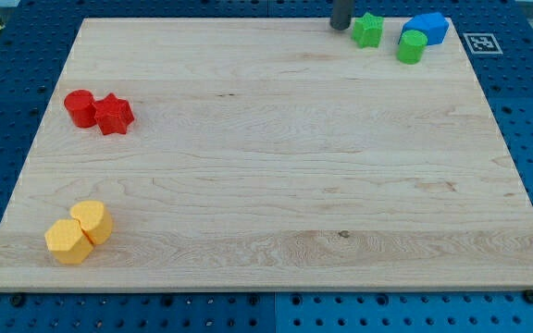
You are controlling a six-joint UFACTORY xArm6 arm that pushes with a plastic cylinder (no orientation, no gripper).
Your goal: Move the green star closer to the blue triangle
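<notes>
The green star [368,30] lies near the view's top edge, right of centre. The blue block [428,28], whose shape I cannot make out clearly, sits to its right at the top right corner. A green round block [412,46] stands between them, touching the blue block's lower left side. My tip [341,26] is a dark rod end just left of the green star, very close to or touching it.
A red round block [80,107] and a red star [113,114] sit together at the view's left. Two yellow blocks [80,231] sit together at the bottom left. The wooden board [266,185] lies on a blue perforated table, with a marker tag [482,42] at the top right.
</notes>
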